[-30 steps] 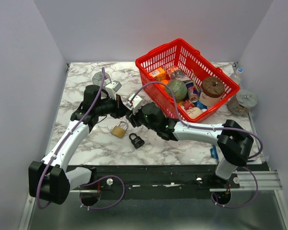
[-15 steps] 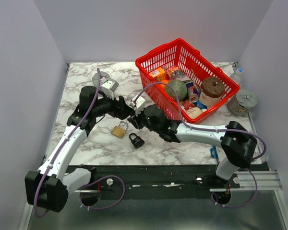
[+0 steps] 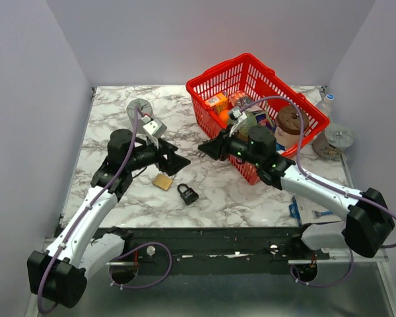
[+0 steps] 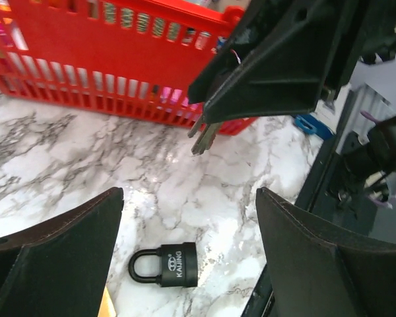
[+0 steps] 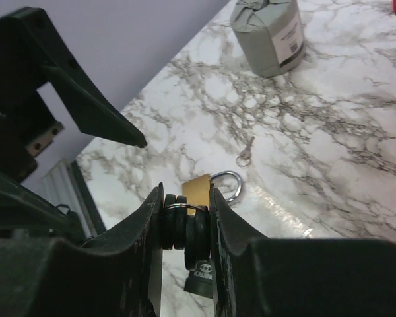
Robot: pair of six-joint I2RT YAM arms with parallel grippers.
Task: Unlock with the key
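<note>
My right gripper (image 3: 203, 149) (image 5: 185, 201) is shut on the key (image 5: 183, 221), pinching black plastic heads joined by a thin ring. Its silver blades (image 4: 203, 135) poke out of the fingertips in the left wrist view. It hangs above the table near the basket's front corner. My left gripper (image 3: 179, 159) (image 4: 188, 214) stands open and empty a short way to the left, facing it. The black padlock (image 3: 187, 193) (image 4: 165, 265) lies flat on the marble below the two grippers. The brass padlock (image 3: 162, 181) (image 5: 204, 188) lies just left of it.
A red basket (image 3: 204, 89) (image 4: 86, 39) full of groceries stands at the back right. A grey roll (image 3: 138, 106) (image 5: 267, 33) sits at the back left. A small loose silver key on a ring (image 5: 245, 153) lies beyond the brass padlock. Jars (image 3: 335, 139) stand at the right edge.
The two grippers were together above the brass padlock. The left one has opened. The right one has swung right towards the basket with the key.
</note>
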